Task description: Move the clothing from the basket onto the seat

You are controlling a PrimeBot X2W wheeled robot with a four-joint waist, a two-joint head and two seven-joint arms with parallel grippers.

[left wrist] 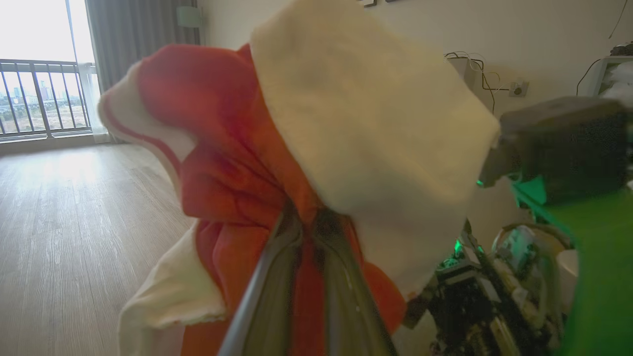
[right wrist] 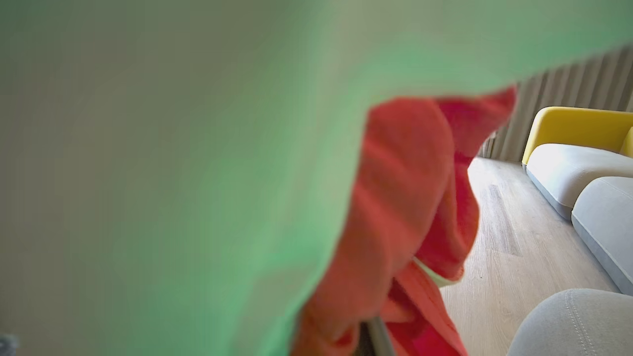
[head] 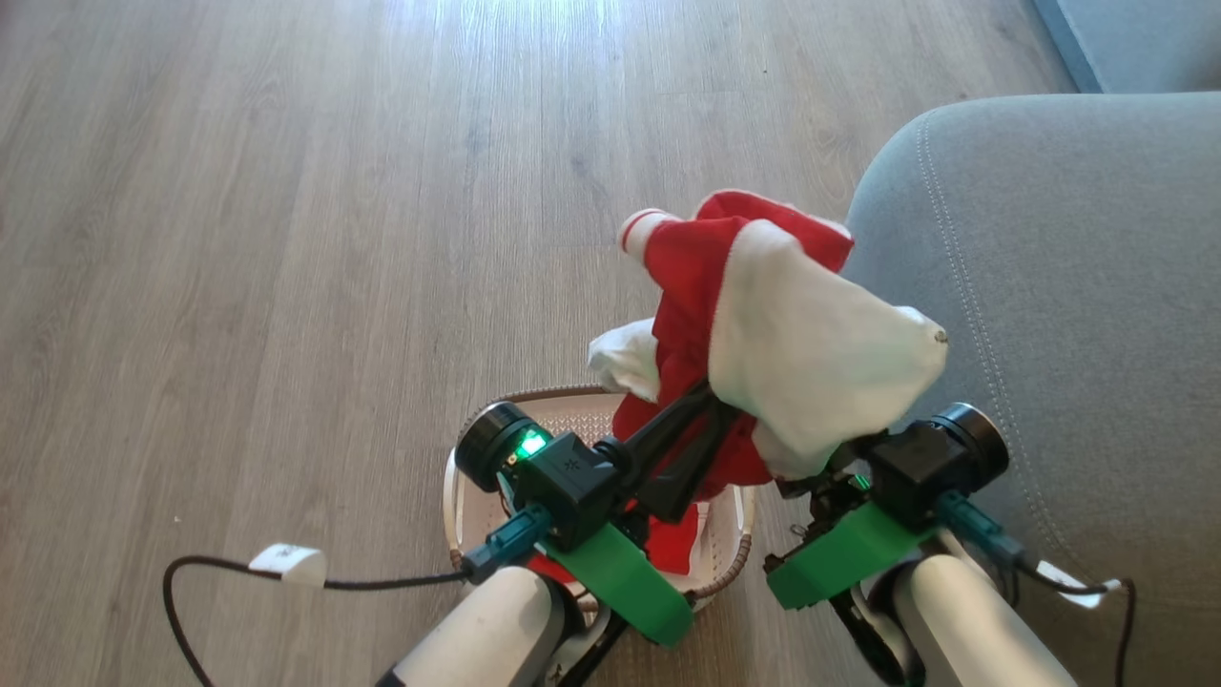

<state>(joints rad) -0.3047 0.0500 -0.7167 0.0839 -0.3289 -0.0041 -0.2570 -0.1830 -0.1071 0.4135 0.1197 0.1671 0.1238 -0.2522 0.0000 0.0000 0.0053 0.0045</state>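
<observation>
The red clothing [head: 687, 277] with a white panel hangs bunched above the basket [head: 460, 506], held up between both arms. My left gripper [head: 711, 396] is shut on its red folds, and the fingers [left wrist: 277, 277] meet inside the fabric [left wrist: 237, 163]. The white panel drapes over my right gripper [head: 828, 460] and hides its fingertips. In the right wrist view red cloth [right wrist: 405, 198] bunches around a finger [right wrist: 378, 338], so that gripper is shut on the clothing too. More red fabric [head: 672, 549] lies in the basket. The grey seat [head: 1049, 286] is just to the right.
Wood floor [head: 334, 239] spreads ahead and to the left. A black cable with a white tag [head: 286, 563] trails at the lower left. A second grey cushion with a yellow back [right wrist: 573, 163] stands further off. A wall with sockets [left wrist: 517, 89] is behind my right arm.
</observation>
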